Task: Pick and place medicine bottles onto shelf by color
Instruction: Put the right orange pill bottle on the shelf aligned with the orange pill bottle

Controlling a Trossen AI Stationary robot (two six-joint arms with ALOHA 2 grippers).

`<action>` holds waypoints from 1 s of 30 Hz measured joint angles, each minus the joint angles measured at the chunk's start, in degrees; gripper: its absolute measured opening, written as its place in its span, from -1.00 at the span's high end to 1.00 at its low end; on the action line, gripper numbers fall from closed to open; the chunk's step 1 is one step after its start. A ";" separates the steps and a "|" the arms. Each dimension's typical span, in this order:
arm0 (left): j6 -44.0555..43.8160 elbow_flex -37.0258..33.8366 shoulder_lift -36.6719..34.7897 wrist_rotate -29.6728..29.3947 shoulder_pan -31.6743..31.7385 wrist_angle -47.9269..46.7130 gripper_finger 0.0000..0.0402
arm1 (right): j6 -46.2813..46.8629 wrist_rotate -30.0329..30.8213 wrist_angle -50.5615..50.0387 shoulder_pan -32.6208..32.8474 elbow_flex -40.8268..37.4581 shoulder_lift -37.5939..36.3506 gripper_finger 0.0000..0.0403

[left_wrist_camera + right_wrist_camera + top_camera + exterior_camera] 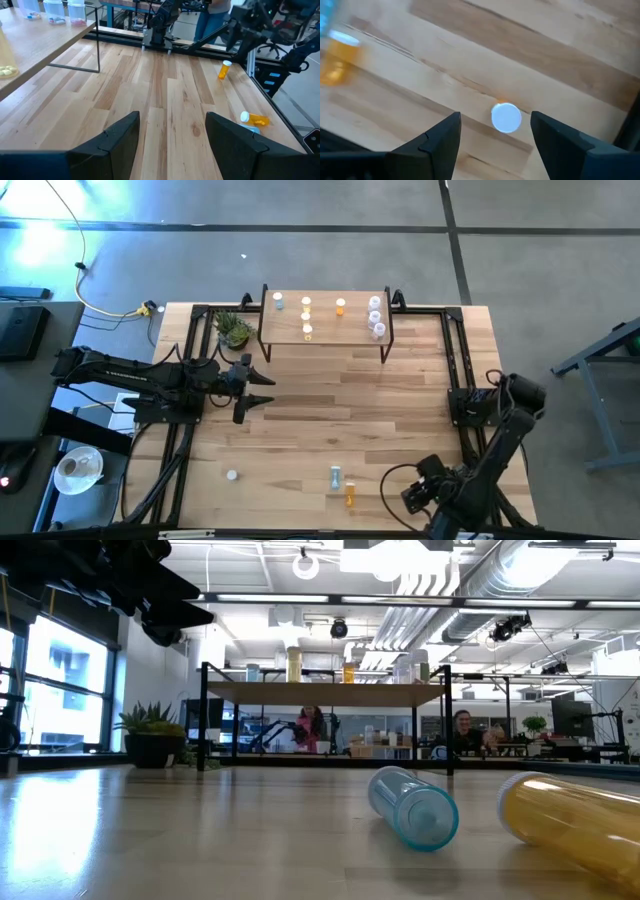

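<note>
Your shelf [325, 318] stands at the far edge of the table [330, 410], and you can count eight medicine bottles upright on it: one blue bottle [278, 302], three yellow bottles [306, 305], one orange bottle [340, 307] and three clear bottles [376, 317] clustered at its right end.

Four more bottles are down on the table near its front edge. A blue one [412, 806] and an orange one [575, 822] lie on their sides just beside each other. A white-capped bottle [232, 475] stands alone well to their left; you cannot tell its colour. A second orange bottle [224, 69] stands at the right.

Your right gripper [412, 496] hovers over that standing orange bottle. Its fingers are spread, its white cap [506, 118] shows between them, and they grasp nothing.

Your left gripper [266, 391] hangs over the table's left middle, in front of the shelf, with its fingers spread wide and empty.

One potted plant [232, 330] sits just left of the shelf.
</note>
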 joint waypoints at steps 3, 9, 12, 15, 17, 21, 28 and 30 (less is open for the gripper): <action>0.00 0.01 0.01 0.00 0.01 -0.01 -0.07 | -0.07 -3.48 -0.09 -0.54 0.00 1.54 -0.15; 0.02 -0.01 0.01 0.00 0.01 -0.01 -0.07 | 1.14 -4.05 0.73 -0.50 0.00 3.52 -0.15; 0.00 -0.01 -0.01 0.00 0.01 -0.01 -0.07 | 2.21 -4.06 0.68 -0.48 0.00 4.18 -0.15; 0.02 -0.01 0.01 0.00 -0.01 -0.01 -0.07 | 2.47 -4.02 0.64 -0.48 0.02 5.04 -0.15; 0.01 -0.01 0.01 0.00 -0.01 -0.01 -0.07 | 2.40 -4.02 0.63 -0.48 0.02 5.65 -0.15; 0.00 -0.01 -0.01 0.00 0.01 -0.01 -0.07 | 2.60 -4.04 0.54 -0.46 0.02 6.72 -0.15; 0.15 -0.01 0.01 0.00 0.00 -0.01 -0.07 | 2.64 -4.06 0.83 -0.46 0.02 8.28 -0.10; 0.13 -0.01 0.01 0.00 0.01 -0.03 -0.07 | 2.64 -4.06 0.90 -0.46 0.02 8.30 -0.02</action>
